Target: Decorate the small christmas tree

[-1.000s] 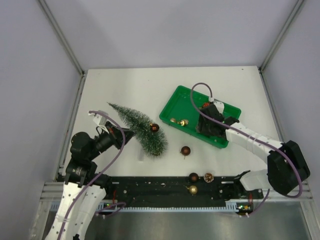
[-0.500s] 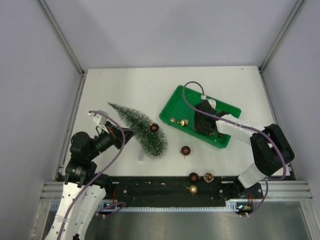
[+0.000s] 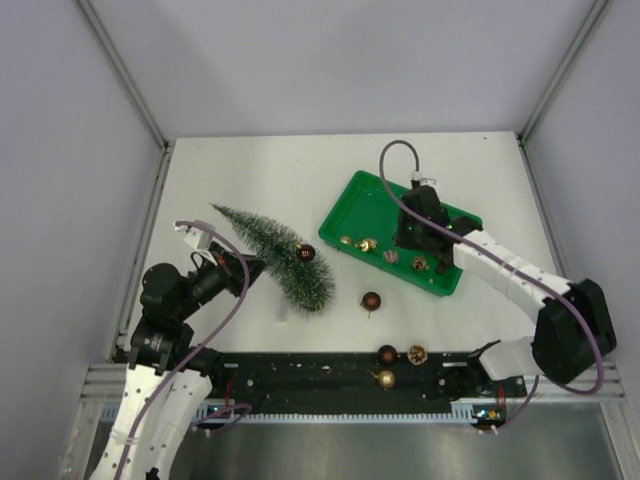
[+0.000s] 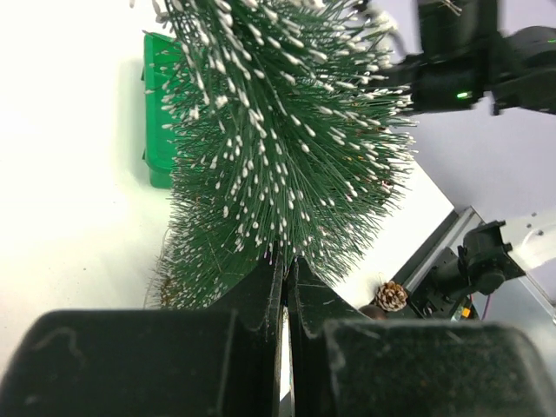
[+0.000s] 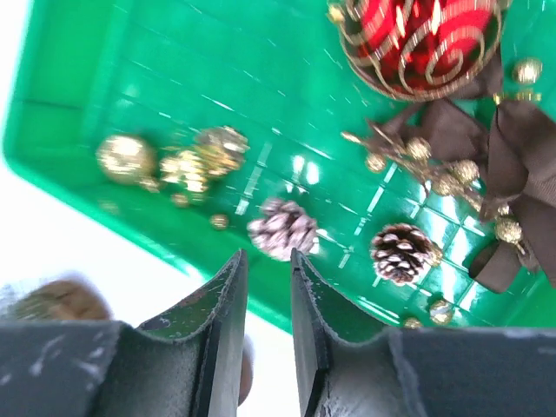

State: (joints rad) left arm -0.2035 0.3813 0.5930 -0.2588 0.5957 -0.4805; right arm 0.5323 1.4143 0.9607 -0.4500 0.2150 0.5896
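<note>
The small christmas tree (image 3: 275, 250) leans tilted, tip to the far left, with a brown ball (image 3: 306, 252) on its right side. My left gripper (image 3: 252, 270) is shut on its lower bristles; in the left wrist view the closed fingertips (image 4: 285, 265) press into the tree (image 4: 278, 130). My right gripper (image 3: 413, 240) hovers over the green tray (image 3: 365, 205). In the right wrist view it (image 5: 268, 254) is narrowly open and empty, just above a frosted pinecone (image 5: 283, 229). A brown pinecone (image 5: 402, 254), a red ball (image 5: 415, 39) and gold balls (image 5: 122, 158) lie in the tray (image 5: 174, 69).
A brown ball (image 3: 371, 300) lies on the table between tree and tray. Another brown ball (image 3: 387, 354), a pinecone (image 3: 417, 354) and a gold ball (image 3: 384, 379) sit by the near rail. A brown ribbon bow (image 5: 512, 165) fills the tray's right end.
My right gripper has lifted and shifted toward the tray's far right, uncovering two pinecones in the tray. The tree has barely moved in my left gripper.
</note>
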